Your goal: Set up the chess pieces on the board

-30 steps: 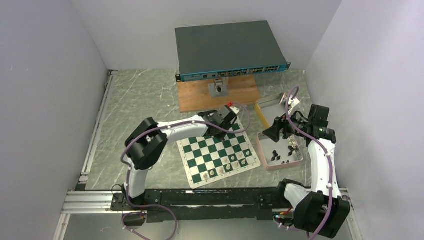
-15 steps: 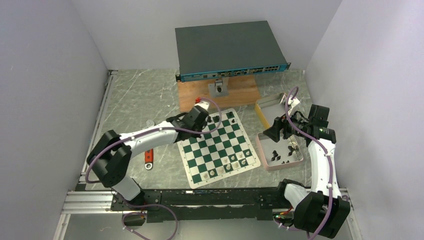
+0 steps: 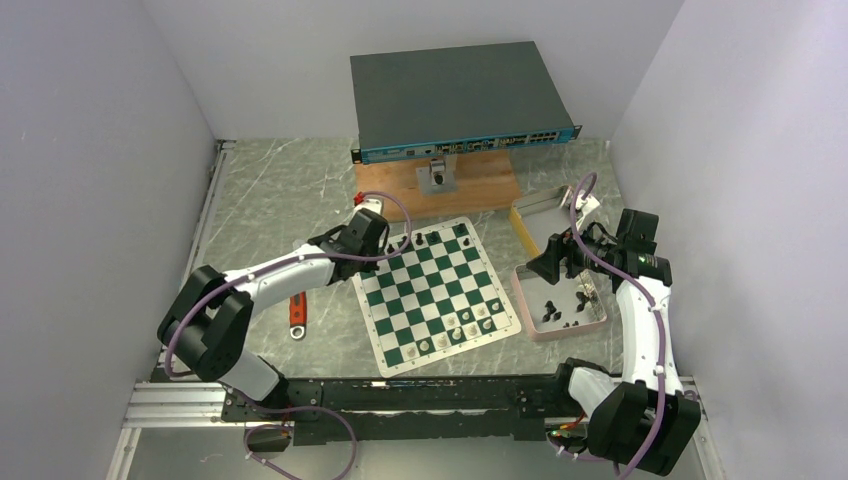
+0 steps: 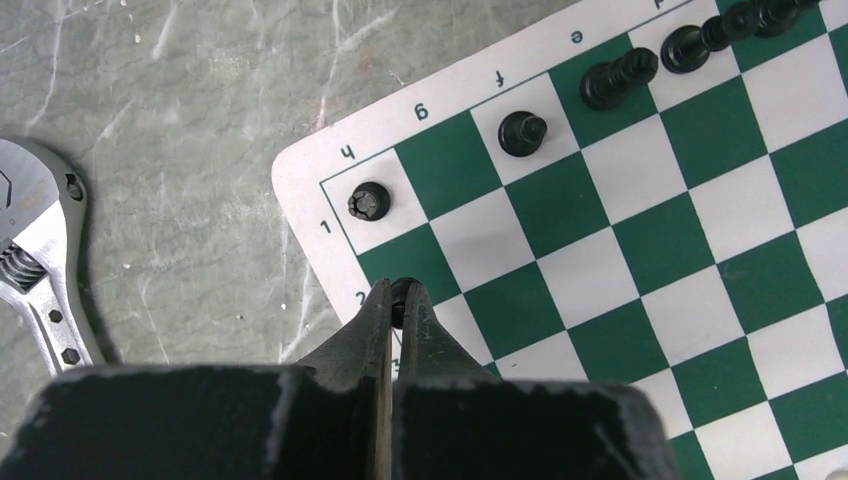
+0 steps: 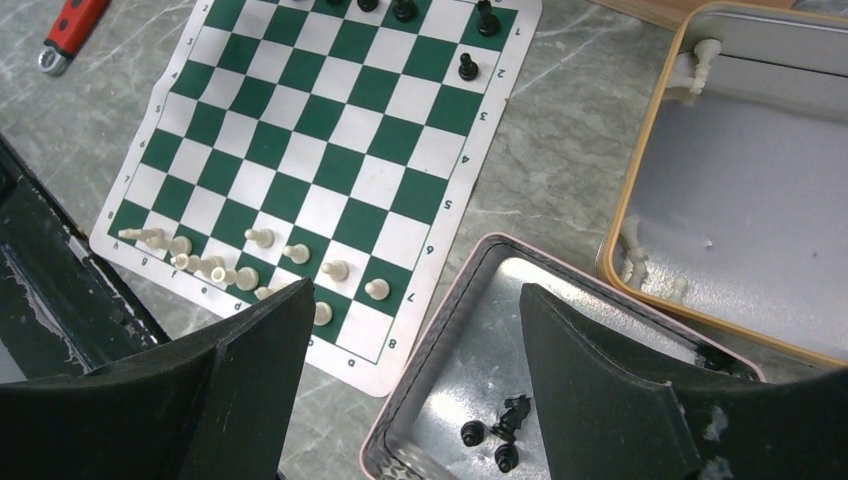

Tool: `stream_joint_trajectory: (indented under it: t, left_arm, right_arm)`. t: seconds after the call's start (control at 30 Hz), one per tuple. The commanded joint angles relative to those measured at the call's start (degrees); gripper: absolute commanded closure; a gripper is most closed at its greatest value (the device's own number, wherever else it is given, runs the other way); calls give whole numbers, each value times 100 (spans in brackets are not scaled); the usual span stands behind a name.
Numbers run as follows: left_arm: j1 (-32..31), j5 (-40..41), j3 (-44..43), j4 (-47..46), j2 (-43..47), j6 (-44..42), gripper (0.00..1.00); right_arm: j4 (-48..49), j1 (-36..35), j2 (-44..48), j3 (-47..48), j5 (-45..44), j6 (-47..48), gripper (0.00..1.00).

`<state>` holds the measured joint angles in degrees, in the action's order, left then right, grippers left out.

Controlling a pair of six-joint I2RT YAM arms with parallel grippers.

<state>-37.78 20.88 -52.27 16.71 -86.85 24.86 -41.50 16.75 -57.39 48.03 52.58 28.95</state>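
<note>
Left wrist view: left gripper [image 4: 399, 292] sits over the corner of the board [image 4: 590, 275] lettered h, at the row marked 2. A small black piece [image 4: 401, 288] shows as a dark round spot right at the fingertips, over the green square of that row. The fingers [image 4: 368, 328] are nearly together, with only a thin slit between them, and they pinch that piece from both sides. Kind of piece: cannot tell, since only its top shows. Whether its foot touches the square: cannot tell.

On the next square, h1, a black chessman [image 4: 369, 202] stands upright, apart from the fingers. Another [image 4: 522, 132] stands on f1, and more black ones lie along the same edge row towards the right. A wrench [image 4: 35, 250] lies on the table to the left of the board, well apart from it.

Right wrist view: right gripper [image 5: 415, 292] hangs above the pink tray [image 5: 470, 340], at the edge of it nearest the board. Its fingers [image 5: 255, 350] are spread wide and touch nothing. A few loose black pieces [image 5: 500, 435] lie on the tray floor below the gap between the fingers. White chessmen [image 5: 250, 272] crowd the two rows at the board's opposite edge. A yellow tin [image 5: 760, 200] sits just beside the tray with a few white pieces against its walls.
</note>
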Motion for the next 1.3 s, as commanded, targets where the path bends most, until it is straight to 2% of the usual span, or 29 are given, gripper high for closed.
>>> stream_joint_trajectory:
  t: [0.0,1.1,1.27]
  left_arm:
    - [115,-57,31,-396,-75,90,100]
    - [289,-465,11,-431,-620,115,100]
    - [289,-446,-27,-376,-680,124,89]
  right_arm:
    - [186,15,-9,-13,7,80,22]
    - [185,15,-1,-13,-11,98,22]
    - [186,17,-7,-13,-19,95,22]
